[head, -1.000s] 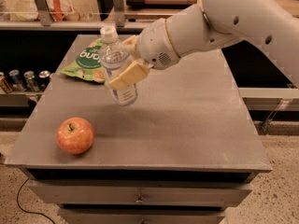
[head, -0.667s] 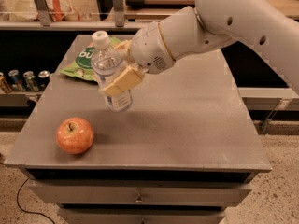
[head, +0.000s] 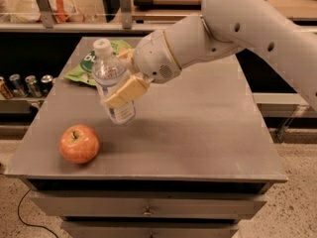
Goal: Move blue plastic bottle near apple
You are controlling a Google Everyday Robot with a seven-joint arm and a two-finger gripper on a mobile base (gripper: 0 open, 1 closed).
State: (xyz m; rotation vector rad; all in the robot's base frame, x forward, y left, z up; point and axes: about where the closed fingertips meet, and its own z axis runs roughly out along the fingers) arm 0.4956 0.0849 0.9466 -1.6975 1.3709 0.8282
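The green bag (head: 88, 66) lies at the back corner of the worktop (head: 198, 128), partly hidden behind the bottle (head: 113, 86). Between bottle and apple (head: 79, 143) there is only bare worktop, with nothing in the path. Off the worktop's edge, on a low shelf at the picture's left, stands a row of cans (head: 30, 85). Below the front edge is a drawer (head: 147, 212), and a dark cable (head: 24, 213) lies on the floor.

The hand (head: 121, 78) is clamped around the bottle's middle, one tan finger (head: 126, 90) across the label. The bottle is tilted, its white cap leaning to the back and its base towards the front. The base does not touch the worktop. The apple sits near the front corner, close to the bottle's base but apart from it.

Since a second ago the arm has carried the bottle towards the picture's left and forwards (closer to the apple by a good part of the gap), and it now covers more of the bag. The apple and the bag have not shifted.

Counted: one bottle, one apple, one bag, one hand, four cans, the leftmost cut by the frame.
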